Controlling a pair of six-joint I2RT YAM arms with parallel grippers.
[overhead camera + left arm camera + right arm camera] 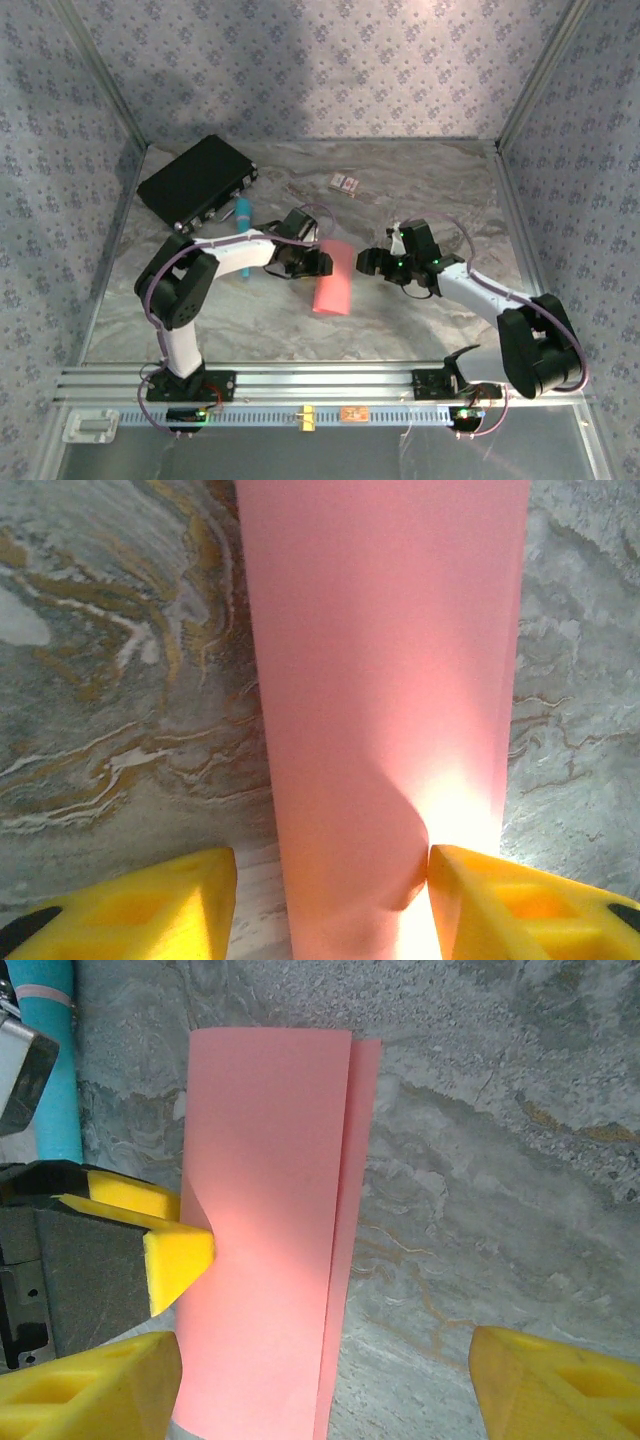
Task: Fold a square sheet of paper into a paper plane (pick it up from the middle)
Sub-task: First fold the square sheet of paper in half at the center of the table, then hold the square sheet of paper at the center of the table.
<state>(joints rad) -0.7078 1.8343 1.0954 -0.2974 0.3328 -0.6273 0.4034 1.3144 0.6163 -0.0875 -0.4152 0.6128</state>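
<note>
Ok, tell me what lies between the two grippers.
The folded pink sheet lies between the left gripper and right gripper, clearest in the top view.

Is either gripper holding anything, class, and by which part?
Nothing is gripped. The left gripper straddles one long side of the folded square sheet of paper, one finger denting its edge, the other clear of it. The right gripper hangs open, empty.

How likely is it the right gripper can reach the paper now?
Probably yes: the right gripper hangs open beside the paper, bare table between them; the left gripper touches its far edge.
</note>
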